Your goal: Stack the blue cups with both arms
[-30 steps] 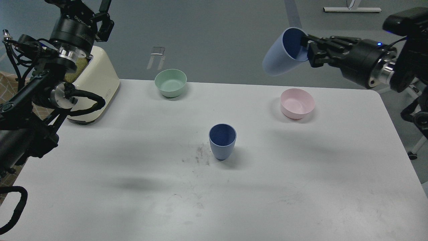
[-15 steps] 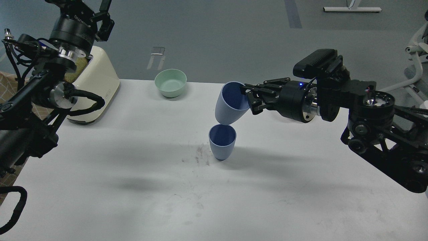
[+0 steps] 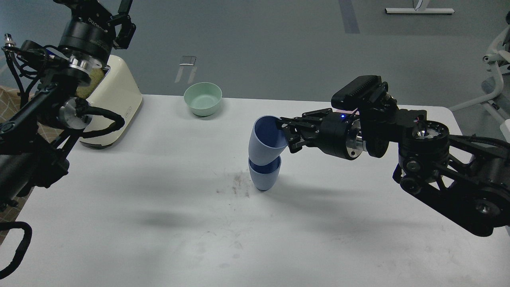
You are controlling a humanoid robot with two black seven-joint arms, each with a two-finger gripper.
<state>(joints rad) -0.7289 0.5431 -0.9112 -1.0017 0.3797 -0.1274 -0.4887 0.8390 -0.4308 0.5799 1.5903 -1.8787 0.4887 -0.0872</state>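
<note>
Nearest the head, the white table [image 3: 159,239] lies bare apart from some scuff marks by the middle. Just beyond them the lower blue cup [image 3: 264,177] stands upright on its narrow base, and the upper blue cup [image 3: 266,139] has its base already inside that cup's mouth. The upper cup is not yet seated: its long axis leans, with the rim tipped toward the robot's right and its open mouth facing the right gripper [image 3: 287,135], while the lower cup's axis is vertical. That mismatch of axes looks like what the next move turns on; the held cup probably needs to be stood straight and lowered before it is let go. The right gripper comes in from the right side and pinches the upper cup's rim, one finger seemingly inside the mouth and one outside, so it is closed on the cup wall. It is by far the nearer arm to the stack. The left gripper [image 3: 124,24] hangs high at the far left, well apart from both cups, above a cream appliance [image 3: 115,103]; whether its fingers are spread or closed I cannot tell. Farthest back sits a pale green bowl [image 3: 203,98].
</note>
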